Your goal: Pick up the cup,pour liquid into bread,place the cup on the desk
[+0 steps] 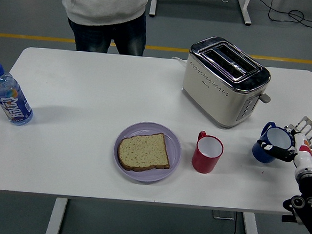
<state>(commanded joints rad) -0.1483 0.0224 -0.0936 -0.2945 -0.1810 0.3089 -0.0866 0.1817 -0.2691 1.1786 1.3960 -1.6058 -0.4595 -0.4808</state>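
While the bottle [9, 100] stands far left of the fingers, the bread [143, 151] lies on a purple plate [173, 142], then a red cup [207, 152], then the toaster [225, 80] behind. Right hand [298, 155] fingers [280, 152] pinch the blue cup [272, 142], tilted near the surface [93, 91] edge.

The white surface [93, 102] carries a water bottle [8, 97] at left, a purple plate [147, 151] at centre, a red mug [207, 153] just beside it, a cream toaster [225, 81] behind, and a metal rack [307, 128] at the right edge.
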